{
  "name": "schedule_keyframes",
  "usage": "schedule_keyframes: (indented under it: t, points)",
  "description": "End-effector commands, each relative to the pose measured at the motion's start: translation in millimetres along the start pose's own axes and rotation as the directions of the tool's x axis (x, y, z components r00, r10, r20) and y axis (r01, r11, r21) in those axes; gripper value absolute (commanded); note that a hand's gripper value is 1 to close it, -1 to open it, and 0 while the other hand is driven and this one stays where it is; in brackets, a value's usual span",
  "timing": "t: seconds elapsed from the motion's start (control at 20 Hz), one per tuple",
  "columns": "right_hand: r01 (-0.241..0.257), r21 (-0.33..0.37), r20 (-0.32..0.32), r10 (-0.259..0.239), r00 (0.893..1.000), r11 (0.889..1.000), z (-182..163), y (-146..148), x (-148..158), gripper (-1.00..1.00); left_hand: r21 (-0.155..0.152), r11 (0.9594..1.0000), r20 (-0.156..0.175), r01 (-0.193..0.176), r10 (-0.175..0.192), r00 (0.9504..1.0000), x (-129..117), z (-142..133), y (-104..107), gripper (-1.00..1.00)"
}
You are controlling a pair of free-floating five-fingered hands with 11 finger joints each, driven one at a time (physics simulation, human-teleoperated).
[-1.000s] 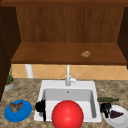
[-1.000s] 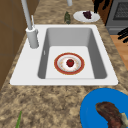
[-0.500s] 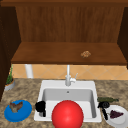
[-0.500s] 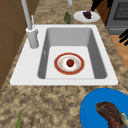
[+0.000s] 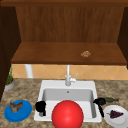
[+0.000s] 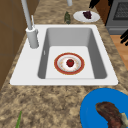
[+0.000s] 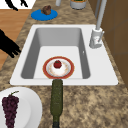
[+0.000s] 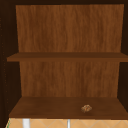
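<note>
My left hand hangs open over the sink's front left corner and shows at the right edge in the left side view. My right hand hangs open by the sink's right rim, beside a white plate of purple grapes, holding nothing. In the right side view it sits at the left edge, fingers stretched toward the basin. A red-rimmed plate with a small red fruit lies in the white sink. A big red round shape covers the basin's front.
A blue plate with a brown piece of meat lies left of the sink. A dark green bottle lies right of it. The faucet stands behind. A small brown lump rests on the lower shelf. A potted plant stands far left.
My right hand has drifted a little to the left, off the grape plate and toward the sink's right rim. The left hand has stayed put.
</note>
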Motion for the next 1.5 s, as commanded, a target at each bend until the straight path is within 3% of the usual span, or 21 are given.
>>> schedule_keyframes:
  t: [0.0, 0.5, 0.6, 0.65, 0.85, 1.1, 1.45]
  points:
    - [-0.03, -0.062, 0.049, 0.033, 0.998, 0.998, 3.2, -12.5, 10.7, -1.0, 0.0, 1.0, 0.0, 0.0, 0.0, 1.0, 0.0, 0.0, 0.0, 0.0]
    - [0.003, -0.172, 0.069, 0.009, 0.998, 0.985, 0.3, -64.0, 30.5, -1.0, 0.002, 1.0, -0.002, 0.003, -0.003, 1.0, -0.2, -0.1, -0.1, 0.0]
    - [-0.005, -0.151, 0.054, 0.013, 0.998, 0.989, 2.8, -71.0, 24.4, -1.0, 0.003, 1.0, -0.002, 0.003, -0.003, 1.0, -0.2, -0.1, -0.1, 0.0]
    - [0.017, -0.139, 0.034, -0.012, 0.999, 0.99, 7.8, -72.4, 12.5, -1.0, 0.003, 1.0, -0.002, 0.004, -0.004, 1.0, -0.2, -0.1, -0.1, 0.0]
    - [0.076, -0.175, 0.122, -0.055, 0.991, 0.982, 14.7, -84.0, -11.5, -1.0, 0.003, 1.0, -0.002, 0.004, -0.004, 1.0, -0.2, -0.2, -0.1, 0.0]
    - [0.128, -0.194, 0.166, -0.096, 0.981, 0.973, 28.3, -95.8, -39.8, -1.0, 0.003, 1.0, -0.003, 0.004, -0.004, 1.0, -0.3, -0.2, -0.1, 0.0]
    - [0.139, -0.189, 0.175, -0.107, 0.979, 0.972, 48.1, -112.4, -86.6, -1.0, 0.004, 1.0, -0.003, 0.005, -0.005, 1.0, -0.3, -0.2, -0.1, 0.0]
